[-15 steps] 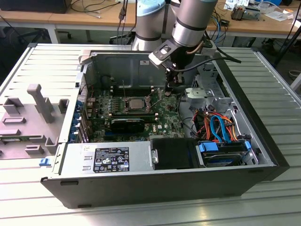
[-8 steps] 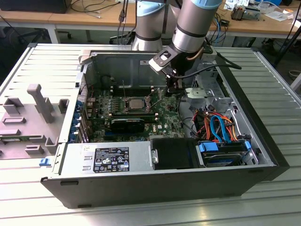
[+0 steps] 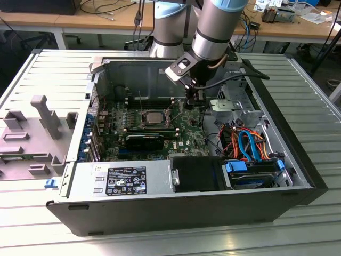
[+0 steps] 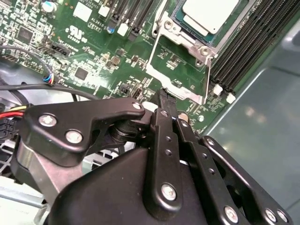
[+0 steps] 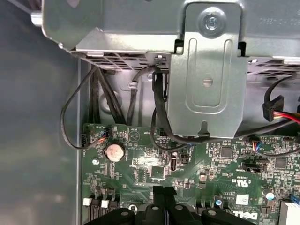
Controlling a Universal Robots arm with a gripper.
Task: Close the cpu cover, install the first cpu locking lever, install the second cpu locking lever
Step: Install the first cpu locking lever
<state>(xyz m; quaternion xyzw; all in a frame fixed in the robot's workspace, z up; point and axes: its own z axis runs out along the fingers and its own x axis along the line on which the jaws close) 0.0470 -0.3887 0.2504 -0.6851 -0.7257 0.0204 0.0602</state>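
Inside an open computer case (image 3: 298,176) lying on a slatted tabletop (image 3: 53,69), the robot arm's end effector (image 3: 190,102) hovers low over the green motherboard (image 3: 184,136). Its fingers are drawn narrow, pressed together and holding nothing. In the second wrist view the cpu cover (image 4: 180,89) sits swung open beside the exposed processor (image 4: 211,14), with green board visible through its square opening. The end effector's tip is just at the cover's outer edge. The grey power-supply box (image 3: 120,181) sits well apart.
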